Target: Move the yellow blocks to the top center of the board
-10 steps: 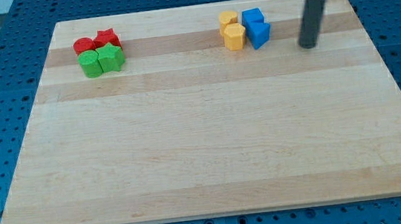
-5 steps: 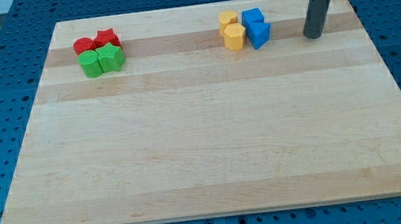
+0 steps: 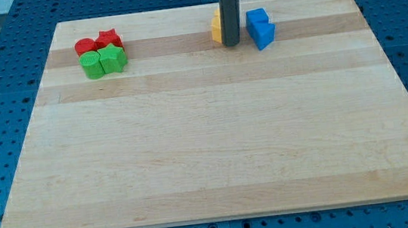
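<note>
My tip [image 3: 232,44] stands near the view's top centre, between the yellow blocks [image 3: 216,29] on its left and the two blue blocks [image 3: 260,28] on its right. The rod hides most of the yellow blocks, so only their left edge shows and their shapes cannot be made out. The tip is at or against the yellow blocks' right side. A small gap separates the rod from the blue blocks.
At the view's top left sits a tight cluster: two red blocks [image 3: 98,42] above two green blocks [image 3: 104,62]. The wooden board [image 3: 207,144] lies on a blue perforated table.
My tip has moved from the right of the blue blocks leftward to between the yellow and blue blocks. The yellow blocks have shifted a little left. The other blocks have not moved.
</note>
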